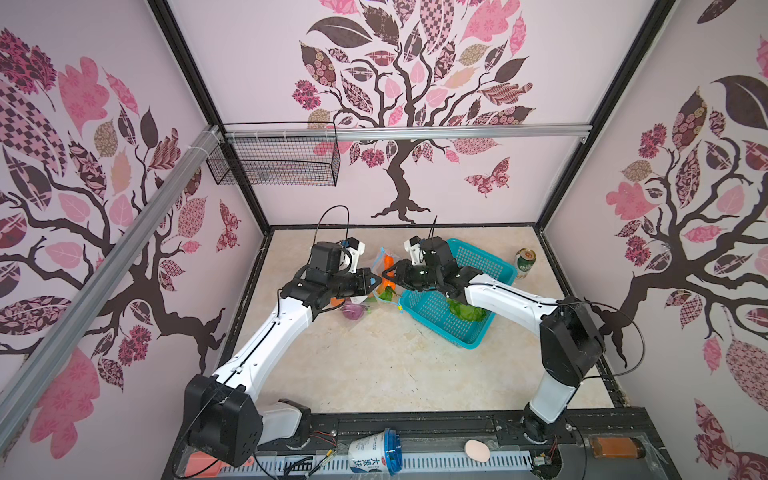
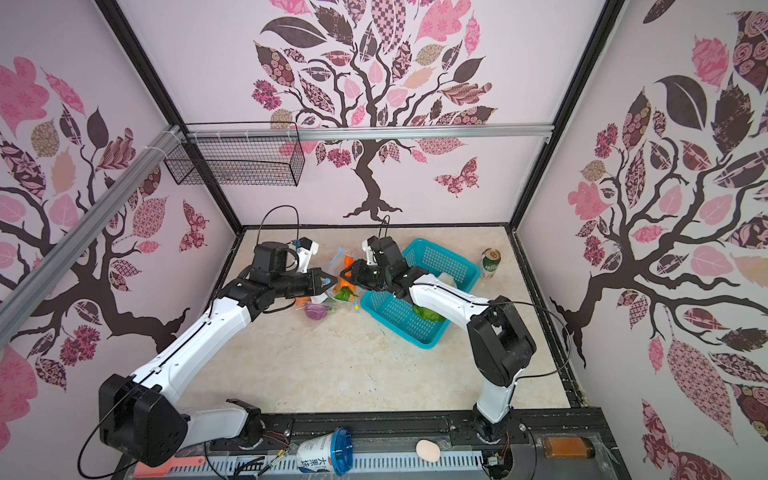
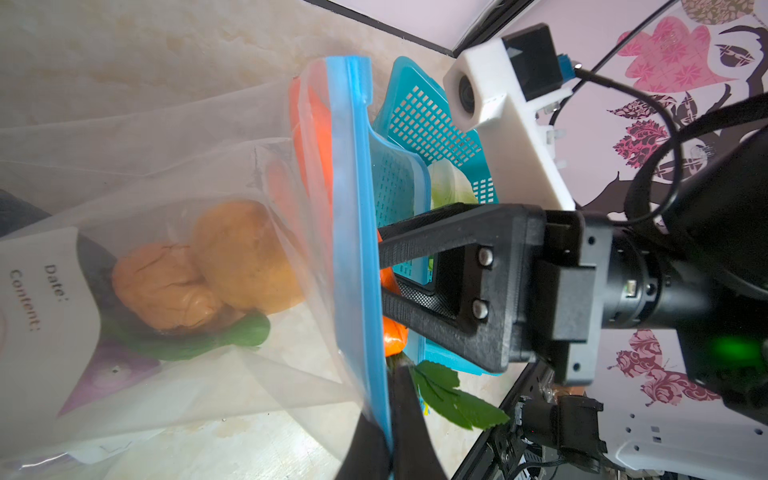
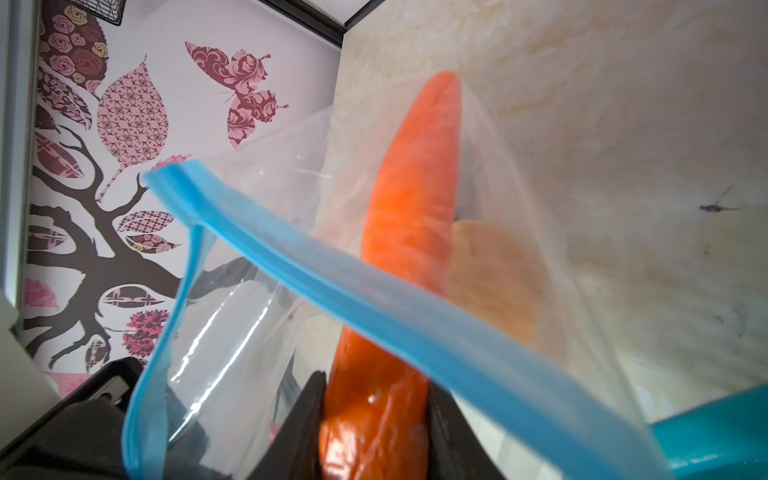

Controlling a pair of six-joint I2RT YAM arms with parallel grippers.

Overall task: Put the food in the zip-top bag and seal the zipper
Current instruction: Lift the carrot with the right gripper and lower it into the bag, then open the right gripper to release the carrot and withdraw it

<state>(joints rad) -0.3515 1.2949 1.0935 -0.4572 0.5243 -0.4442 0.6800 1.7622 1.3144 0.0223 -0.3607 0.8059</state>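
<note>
Blue zipper [image 3: 353, 216] edge is clenched in the left gripper [image 1: 375, 280], seemingly to hold the zip-top bag [image 3: 199, 174] mouth open. The right gripper [image 4: 374, 419] grasps the carrot [image 4: 411, 199], its tip already inside beside the potatoes [image 3: 245, 257]. Cabbage [image 1: 465, 311] lies in the basket [image 1: 486, 262].

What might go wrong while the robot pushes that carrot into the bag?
1. The left jaws pinch only the thin zipper edge, so the carrot's push might tug the zip-top bag free.
2. The green leaves hang outside the mouth and could catch in the zipper later.
3. The big cabbage waits in the basket. The bag already holds potatoes, so the fit may be tight.
</note>
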